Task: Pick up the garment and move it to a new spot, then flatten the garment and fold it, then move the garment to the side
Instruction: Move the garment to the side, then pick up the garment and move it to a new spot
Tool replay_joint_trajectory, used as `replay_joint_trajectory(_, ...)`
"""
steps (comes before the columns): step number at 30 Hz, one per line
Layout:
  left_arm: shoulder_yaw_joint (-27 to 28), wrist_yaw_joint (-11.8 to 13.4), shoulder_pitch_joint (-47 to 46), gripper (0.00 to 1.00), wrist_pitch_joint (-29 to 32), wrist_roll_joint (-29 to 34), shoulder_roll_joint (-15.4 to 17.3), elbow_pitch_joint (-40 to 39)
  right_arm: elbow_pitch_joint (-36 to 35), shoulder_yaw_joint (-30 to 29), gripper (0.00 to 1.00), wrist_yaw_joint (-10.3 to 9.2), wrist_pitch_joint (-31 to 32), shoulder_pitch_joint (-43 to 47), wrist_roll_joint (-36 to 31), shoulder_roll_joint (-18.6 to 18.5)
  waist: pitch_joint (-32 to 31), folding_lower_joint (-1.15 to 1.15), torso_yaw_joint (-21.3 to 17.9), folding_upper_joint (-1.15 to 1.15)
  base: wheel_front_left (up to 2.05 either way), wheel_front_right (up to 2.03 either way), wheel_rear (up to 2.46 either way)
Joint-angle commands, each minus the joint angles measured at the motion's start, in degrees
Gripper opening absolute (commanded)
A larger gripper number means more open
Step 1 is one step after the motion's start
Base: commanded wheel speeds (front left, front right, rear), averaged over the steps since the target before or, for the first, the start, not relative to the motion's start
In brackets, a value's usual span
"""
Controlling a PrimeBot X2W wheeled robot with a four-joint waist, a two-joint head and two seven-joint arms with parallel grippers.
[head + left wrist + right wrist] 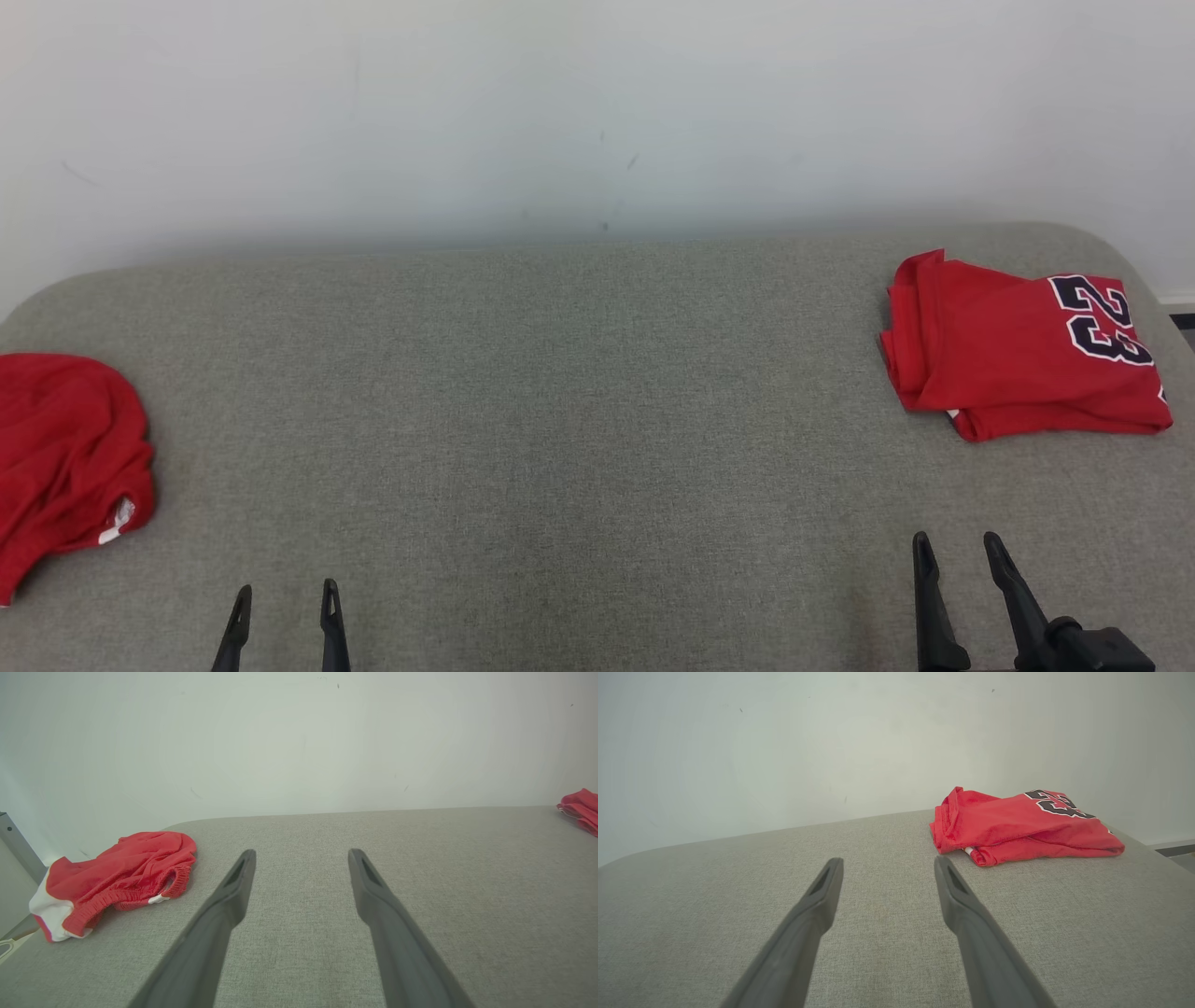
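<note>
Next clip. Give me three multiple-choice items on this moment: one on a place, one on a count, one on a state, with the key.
1. Where on the grey table does the folded jersey marked 23 lie?
A. at the robot's far right
B. in the middle
C. at the near left

2. How many red garments lie on the table?
A. one
B. two
C. three

3. How does the red garment at the left lie?
A. folded square
B. crumpled in a heap
C. spread out flat

Key:
1 A: the head view shows it by the far right edge.
2 B: the jersey and the heap at the left make two.
3 B: the left wrist view shows it bunched, with the elastic band twisted.
</note>
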Motion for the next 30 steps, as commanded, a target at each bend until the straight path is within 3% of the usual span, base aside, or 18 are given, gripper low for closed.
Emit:
replay_joint_trajectory(1,0.0,0.1,1.1,1.00,-0.2,-0.1,0.0,-0.2,-0.1,0.0,1.00,0.02,0.0,0.1,-0.1,0.1,0.1,0.00,-0.1,0.00,0.00,0.00,0.00)
replay_joint_trajectory(15,0.6,0.3,1.1,1.00,-0.2,-0.3,0.0,-0.2,0.3,0.0,1.00,0.02,0.0,0.5,0.3,0.1,0.1,0.00,2.1,0.00,0.00,0.00,0.00)
replay_joint_trajectory(30,1.9,-0.3,-1.4,1.00,-0.2,-0.8,0.0,1.6,0.7,0.9,1.00,0.02,0.0,0.3,0.4,0.1,1.0,0.00,13.3,0.00,0.00,0.00,0.00)
